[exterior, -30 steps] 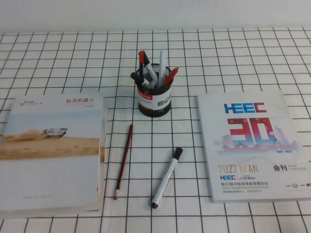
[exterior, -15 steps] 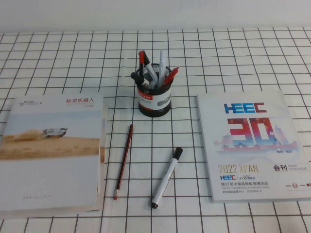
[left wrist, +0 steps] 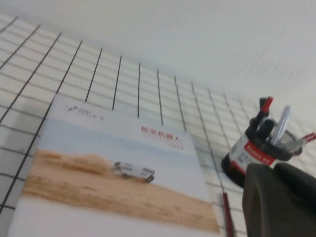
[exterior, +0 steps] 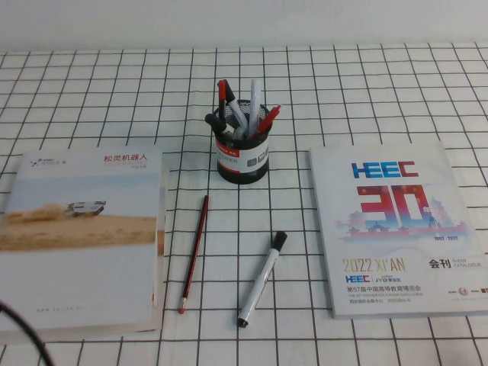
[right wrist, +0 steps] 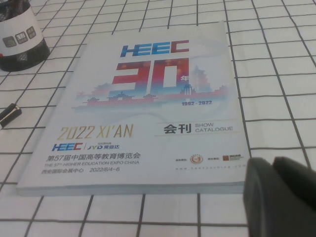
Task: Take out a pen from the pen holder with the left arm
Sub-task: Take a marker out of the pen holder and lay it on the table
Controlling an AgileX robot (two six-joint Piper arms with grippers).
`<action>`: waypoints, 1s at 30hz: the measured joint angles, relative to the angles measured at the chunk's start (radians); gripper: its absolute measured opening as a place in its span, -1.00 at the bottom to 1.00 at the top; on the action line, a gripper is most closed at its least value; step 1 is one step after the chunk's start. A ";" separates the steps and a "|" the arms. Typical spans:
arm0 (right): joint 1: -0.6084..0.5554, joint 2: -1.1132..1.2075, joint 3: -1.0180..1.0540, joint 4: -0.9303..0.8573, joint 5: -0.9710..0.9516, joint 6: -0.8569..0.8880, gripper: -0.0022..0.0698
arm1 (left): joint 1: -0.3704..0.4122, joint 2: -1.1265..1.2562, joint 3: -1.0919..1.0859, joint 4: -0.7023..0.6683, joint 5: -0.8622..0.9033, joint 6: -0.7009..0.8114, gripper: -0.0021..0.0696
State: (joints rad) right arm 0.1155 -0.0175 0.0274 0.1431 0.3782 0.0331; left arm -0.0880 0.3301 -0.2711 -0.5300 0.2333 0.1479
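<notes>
Pens point(exterior: 254, 97) stand bunched in the black mesh pen holder point(exterior: 242, 162), which sits upright at the middle of the checked desk point(exterior: 343, 91), toward its far side. You can pick out a red-capped pen point(exterior: 222, 90) leaning left and a red pen point(exterior: 270, 117) leaning right, and none of them is out of the holder. In front of it a dark red pencil point(exterior: 195, 252) and a white marker point(exterior: 261, 280) with a black cap lie flat on the desk, near each other but apart. On your left lies a booklet point(exterior: 80, 244) showing a vehicle in sand, and on your right a white catalogue point(exterior: 400, 229) printed with "HEEC" and a large red "30". Your left tool point(left wrist: 274, 170) is closed with nothing in it. It hangs low on the left side of the desk, beside the booklet and well short of the pen holder, which its wrist camera shows just beyond it. Your right tool point(right wrist: 274, 170) sits low at the near edge of the catalogue on the right side. You cannot tell from here whether it is apart or together.
</notes>
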 joint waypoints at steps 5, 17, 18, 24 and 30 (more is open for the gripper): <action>0.000 0.000 0.000 0.000 0.000 0.000 -0.98 | 0.000 0.255 -0.111 0.014 0.039 0.082 -0.95; 0.000 0.000 0.000 0.000 0.000 0.000 -0.98 | -0.036 0.603 -0.305 -0.024 -0.035 0.351 -0.95; 0.000 0.000 0.000 0.000 0.000 0.000 -0.98 | -0.059 0.605 -0.305 -0.028 -0.050 0.360 -0.95; 0.000 0.000 0.000 0.000 0.000 0.000 -0.98 | -0.240 0.607 -0.305 -0.028 -0.082 0.410 -0.95; 0.000 0.000 0.000 0.000 0.000 0.000 -0.98 | -0.447 0.607 -0.305 -0.028 -0.082 0.428 -0.95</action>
State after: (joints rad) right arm 0.1155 -0.0175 0.0274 0.1431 0.3782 0.0331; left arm -0.5350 0.9369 -0.5759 -0.5585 0.1517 0.5763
